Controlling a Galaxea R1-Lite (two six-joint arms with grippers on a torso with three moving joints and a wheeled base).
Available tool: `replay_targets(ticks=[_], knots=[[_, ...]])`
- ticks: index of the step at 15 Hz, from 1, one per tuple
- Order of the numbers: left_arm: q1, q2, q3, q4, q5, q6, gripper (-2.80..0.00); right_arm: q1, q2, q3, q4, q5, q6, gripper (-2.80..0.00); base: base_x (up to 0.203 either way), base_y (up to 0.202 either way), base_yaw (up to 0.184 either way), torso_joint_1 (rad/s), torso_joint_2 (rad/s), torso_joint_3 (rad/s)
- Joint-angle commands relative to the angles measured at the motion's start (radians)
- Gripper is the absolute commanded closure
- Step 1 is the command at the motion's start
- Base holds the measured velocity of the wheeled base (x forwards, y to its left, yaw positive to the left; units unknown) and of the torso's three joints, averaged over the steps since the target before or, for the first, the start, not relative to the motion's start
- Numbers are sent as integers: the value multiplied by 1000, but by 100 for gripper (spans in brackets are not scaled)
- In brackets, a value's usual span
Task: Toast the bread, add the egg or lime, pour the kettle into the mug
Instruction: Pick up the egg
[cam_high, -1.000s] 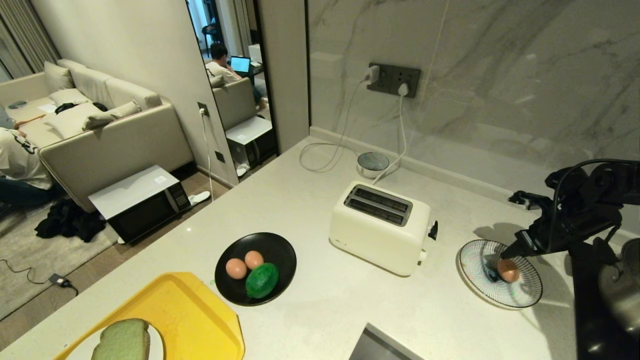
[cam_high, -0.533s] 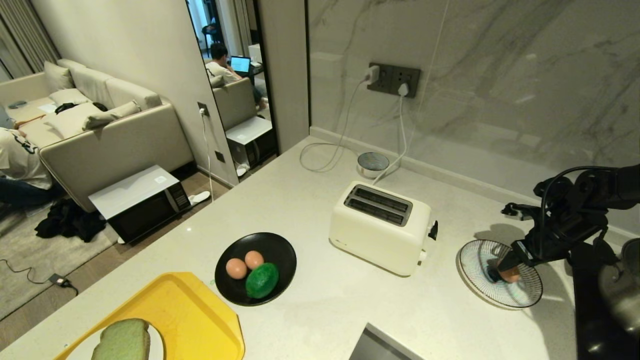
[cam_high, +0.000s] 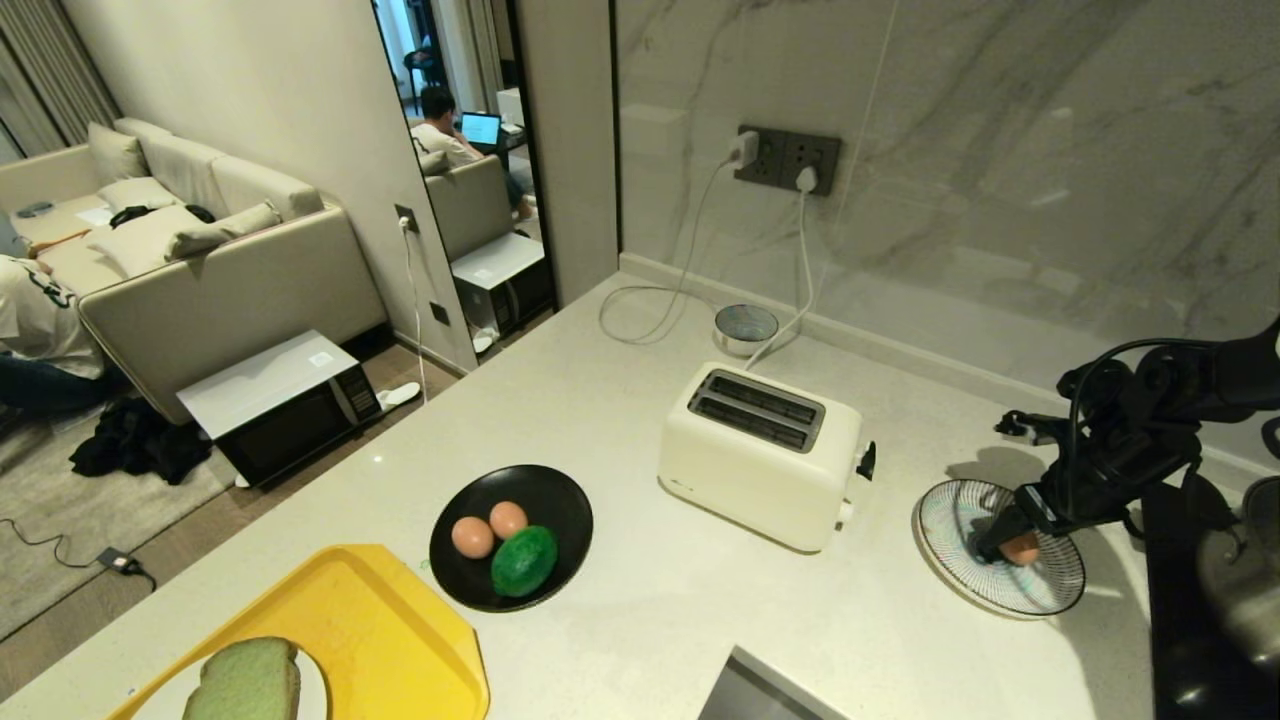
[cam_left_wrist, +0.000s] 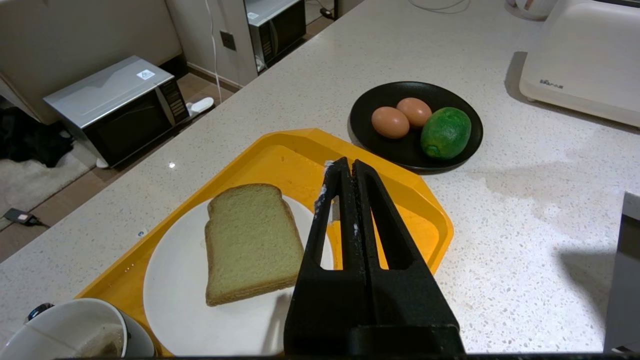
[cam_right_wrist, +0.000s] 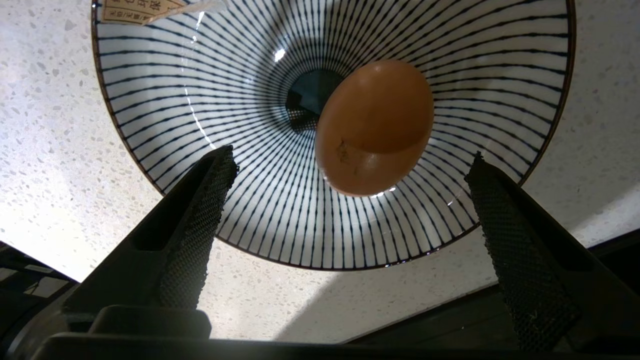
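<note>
One egg (cam_right_wrist: 375, 125) lies in a blue-striped bowl (cam_high: 960, 570) at the right of the counter. My right gripper (cam_right_wrist: 350, 156) hangs just over it, open, with the fingers wide on either side and not touching it. In the head view a finger of the right gripper (cam_high: 1000, 545) partly covers this egg (cam_high: 1022, 550). Two more eggs (cam_high: 472, 537) and the lime (cam_high: 523, 560) sit on a black plate (cam_high: 560, 500). The bread (cam_left_wrist: 250, 240) lies on a white plate in a yellow tray (cam_left_wrist: 280, 155). My left gripper (cam_left_wrist: 345, 165) hangs shut above that tray. The mug (cam_left_wrist: 65, 335) stands on the tray. The kettle is partly in view.
A cream toaster (cam_high: 760, 455) with empty slots stands mid-counter, its cord running to a wall socket (cam_high: 790, 160). A round base (cam_high: 746, 325) sits by the wall. The grey kettle (cam_high: 1240, 580) rests on a black surface at the right edge. People sit in the room on the left.
The right gripper's fingers have spread wide and come down closer to the egg, which still lies in the striped bowl. The right arm has shifted slightly left. The left arm has not moved.
</note>
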Motion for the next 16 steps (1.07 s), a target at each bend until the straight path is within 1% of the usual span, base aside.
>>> replay_targets(ticks=[1, 16], knots=[[0, 0, 0, 0, 0, -1, 0, 1, 26, -17, 5, 1, -3, -280, 0, 0, 0, 0, 0, 0], [0, 0, 0, 0, 0, -1, 0, 1, 87, -92, 5, 1, -2, -280, 0, 0, 0, 0, 0, 0]])
